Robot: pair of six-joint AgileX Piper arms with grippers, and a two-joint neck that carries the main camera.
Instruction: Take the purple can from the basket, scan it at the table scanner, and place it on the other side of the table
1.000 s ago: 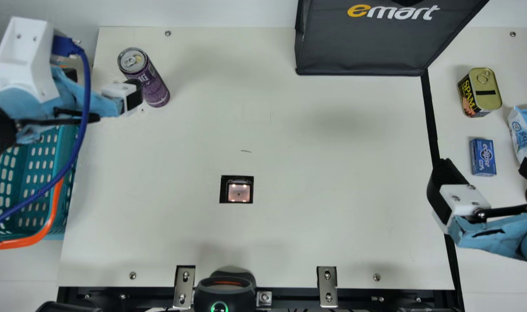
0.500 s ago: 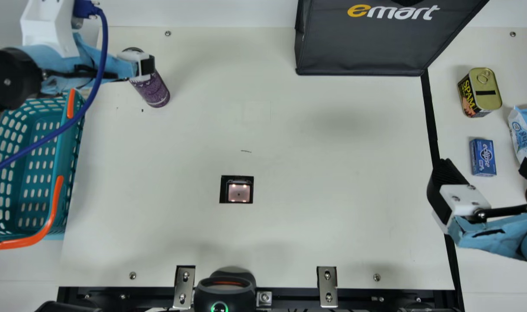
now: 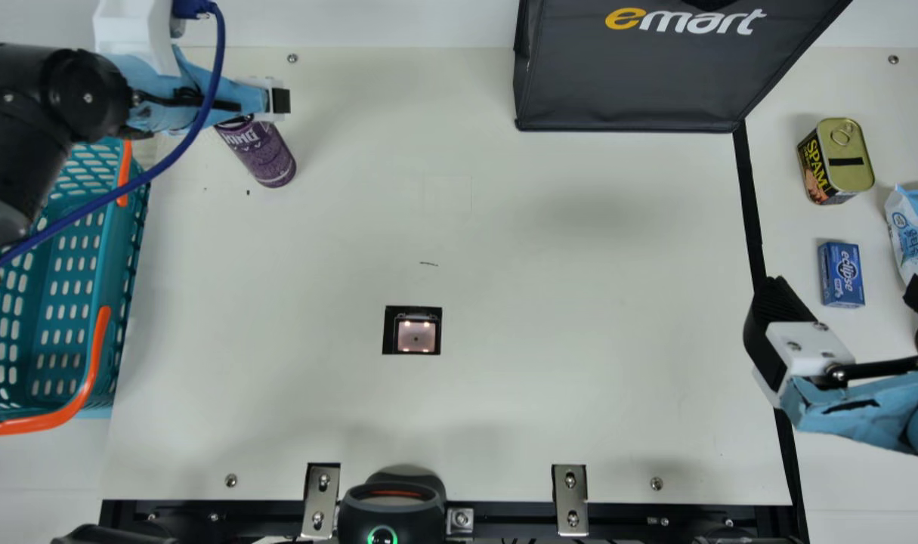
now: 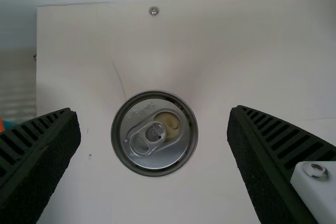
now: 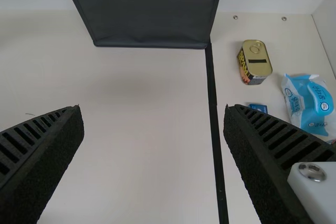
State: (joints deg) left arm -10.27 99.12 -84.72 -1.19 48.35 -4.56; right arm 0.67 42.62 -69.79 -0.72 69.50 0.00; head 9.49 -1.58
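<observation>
Pick-up now: purple can (image 3: pixel 264 158) seen upright on desk (image 3: pixel 579 317), 10 o'clock; L jaws spread above, R jaws parted; L descent & grip needed b4 scan.

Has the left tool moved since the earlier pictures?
Yes. In the main view, the left tool has moved toward the far edge of the table and a bit to the right, away from the basket.

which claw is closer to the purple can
Left. The left claw hovers open above the purple can, its fingers either side of the lid without gripping. The right claw hangs across the table, near the black strip.
</observation>
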